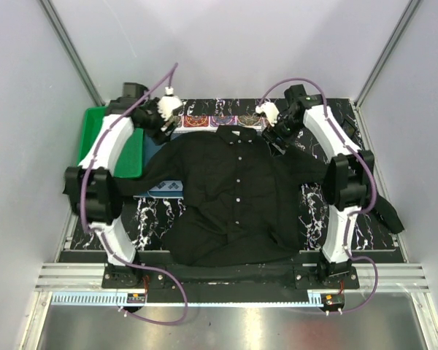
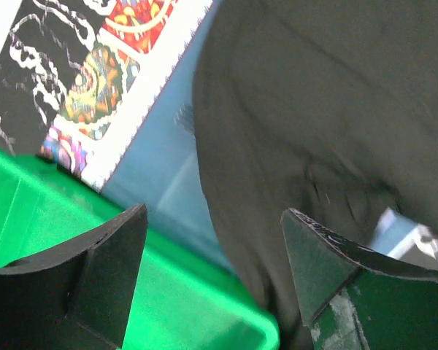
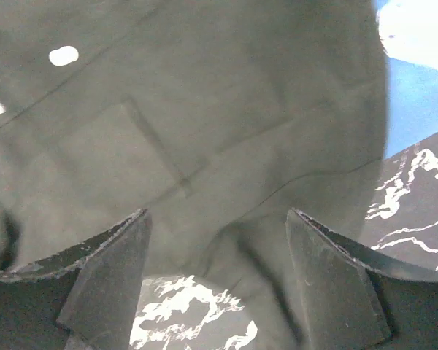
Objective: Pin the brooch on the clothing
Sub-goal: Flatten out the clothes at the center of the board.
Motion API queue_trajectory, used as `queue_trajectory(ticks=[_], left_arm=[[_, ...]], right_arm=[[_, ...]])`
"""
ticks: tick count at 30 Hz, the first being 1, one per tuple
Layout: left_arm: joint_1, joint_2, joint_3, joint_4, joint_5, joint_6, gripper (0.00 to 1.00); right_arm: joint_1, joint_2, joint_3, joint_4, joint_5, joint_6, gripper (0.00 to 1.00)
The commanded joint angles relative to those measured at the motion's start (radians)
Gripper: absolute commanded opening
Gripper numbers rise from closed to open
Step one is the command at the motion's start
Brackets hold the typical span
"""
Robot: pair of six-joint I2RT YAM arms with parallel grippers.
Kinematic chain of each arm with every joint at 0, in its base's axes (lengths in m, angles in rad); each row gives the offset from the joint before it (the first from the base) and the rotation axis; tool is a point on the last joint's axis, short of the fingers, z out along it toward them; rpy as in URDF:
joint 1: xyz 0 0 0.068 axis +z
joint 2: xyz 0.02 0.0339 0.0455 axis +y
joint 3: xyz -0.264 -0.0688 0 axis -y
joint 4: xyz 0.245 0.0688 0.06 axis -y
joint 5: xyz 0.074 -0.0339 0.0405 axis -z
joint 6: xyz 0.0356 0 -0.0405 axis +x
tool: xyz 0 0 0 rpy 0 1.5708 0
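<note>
The clothing, a black button-up shirt (image 1: 233, 189), lies flat on the table with its collar toward the far side. My left gripper (image 1: 160, 127) hovers open at the shirt's left shoulder; in the left wrist view its jaws (image 2: 214, 211) stand wide apart over the shirt's edge (image 2: 314, 109) with nothing between them. Over the right shoulder my right gripper (image 1: 276, 138) is also open; the right wrist view shows its jaws (image 3: 217, 212) spread above the fabric (image 3: 204, 95) near a sleeve fold, and white buttons (image 3: 63, 55) at upper left. The brooch is out of view.
A green bin (image 1: 95, 135) stands at the left, right below the left gripper (image 2: 190, 306). A blue patterned placemat (image 1: 219, 120) lies under the collar area. Black marbled table covering (image 1: 314, 211) shows around the shirt. Grey walls enclose the sides and back.
</note>
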Motion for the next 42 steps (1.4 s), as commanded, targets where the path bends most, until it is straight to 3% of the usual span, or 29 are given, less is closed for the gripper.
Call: queue_trajectory(ticks=[1, 5, 10, 14, 16, 18, 23, 24, 25, 28, 31, 35, 42], left_arm=[[0.045, -0.283, -0.143, -0.283, 0.209, 0.236, 0.79], [0.001, -0.489, -0.431, -0.353, 0.250, 0.452, 0.80], [-0.094, -0.655, -0.643, -0.361, 0.296, 0.564, 0.80], [-0.117, -0.652, -0.666, -0.331, 0.333, 0.520, 0.80], [-0.123, -0.628, -0.653, -0.350, 0.367, 0.514, 0.81], [-0.128, -0.650, -0.668, -0.325, 0.373, 0.506, 0.84], [-0.090, -0.767, -0.769, 0.005, 0.369, 0.246, 0.84], [-0.065, -0.800, -0.778, 0.088, 0.367, 0.154, 0.84], [0.003, -0.813, -0.795, 0.255, 0.370, -0.056, 0.85], [0.106, -0.813, -0.743, 0.359, 0.363, -0.277, 0.86], [0.195, -0.807, -0.697, 0.374, 0.359, -0.369, 0.86], [0.234, -0.828, -0.700, 0.388, 0.364, -0.367, 0.86], [0.245, -0.864, -0.717, 0.397, 0.372, -0.348, 0.86]], right_arm=[[0.041, -0.226, -0.093, -0.325, -0.221, -0.131, 0.82], [0.116, -0.366, -0.288, -0.399, -0.263, -0.232, 0.78], [0.258, -0.524, -0.488, -0.458, -0.269, -0.326, 0.76], [0.360, -0.588, -0.606, -0.423, -0.188, -0.370, 0.68], [0.372, -0.572, -0.614, -0.453, -0.191, -0.370, 0.60], [0.374, -0.558, -0.623, -0.496, -0.202, -0.373, 0.59], [0.469, -0.636, -0.730, -0.414, -0.058, -0.270, 0.72], [0.516, -0.645, -0.752, -0.365, -0.035, -0.236, 0.72], [0.533, -0.645, -0.757, -0.340, -0.016, -0.196, 0.72], [0.587, -0.586, -0.725, -0.321, -0.005, -0.062, 0.75], [0.642, -0.477, -0.683, -0.375, -0.027, 0.033, 0.76], [0.711, -0.382, -0.681, -0.360, 0.004, 0.116, 0.77], [0.711, -0.288, -0.669, -0.300, 0.098, 0.176, 0.68]])
